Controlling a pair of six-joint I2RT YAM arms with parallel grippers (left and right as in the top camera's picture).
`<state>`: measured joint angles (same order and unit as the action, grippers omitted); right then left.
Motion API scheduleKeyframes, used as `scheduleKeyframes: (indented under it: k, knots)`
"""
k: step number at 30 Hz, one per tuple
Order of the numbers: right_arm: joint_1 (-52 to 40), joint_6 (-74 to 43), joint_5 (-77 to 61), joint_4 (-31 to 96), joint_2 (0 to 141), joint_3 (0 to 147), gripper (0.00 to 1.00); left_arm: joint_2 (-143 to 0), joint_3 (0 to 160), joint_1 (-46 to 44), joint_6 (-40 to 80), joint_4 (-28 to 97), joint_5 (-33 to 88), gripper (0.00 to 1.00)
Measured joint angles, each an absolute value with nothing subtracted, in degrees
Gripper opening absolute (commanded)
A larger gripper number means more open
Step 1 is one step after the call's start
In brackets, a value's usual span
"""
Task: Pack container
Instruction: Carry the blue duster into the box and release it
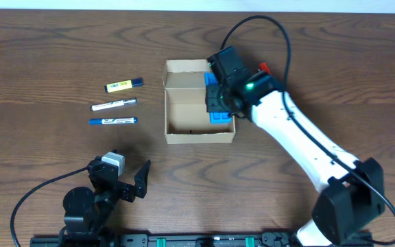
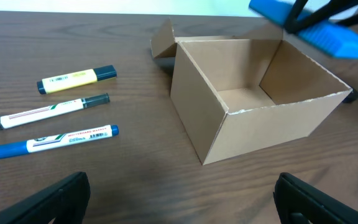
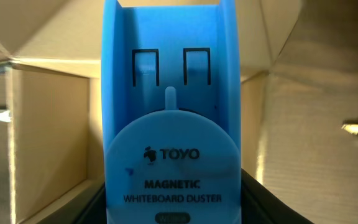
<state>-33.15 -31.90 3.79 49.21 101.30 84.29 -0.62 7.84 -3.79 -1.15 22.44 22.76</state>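
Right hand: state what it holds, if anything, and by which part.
The right hand grips the blue whiteboard duster by its two long sides, near the labelled end, above the container.

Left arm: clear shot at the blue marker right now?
Probably yes. The left gripper has its fingers open, and the blue marker lies on bare table ahead of it, apart from the white marker and the container; nothing stands between.
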Motion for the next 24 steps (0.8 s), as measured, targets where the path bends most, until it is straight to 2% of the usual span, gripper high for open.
scheduleKeyframes:
  k: [7,15,20,24]
  knots:
    - [-35.57,-38.02,8.71,51.96,103.35,84.27,0.44,-0.62,7.84,-3.79,-1.15,22.44,22.76,0.95]
    - [-35.64,-39.33,11.4,52.58,103.39,84.27,0.43,-0.62,7.84,-3.79,-1.15,22.44,22.76,0.95]
    - [-35.64,-33.52,11.35,50.13,103.39,84.27,0.41,-0.62,7.84,-3.79,-1.15,22.44,22.76,0.95]
    - [-35.64,-20.93,7.81,46.22,103.39,84.27,0.41,-0.62,7.84,-3.79,-1.15,22.46,22.79,0.95]
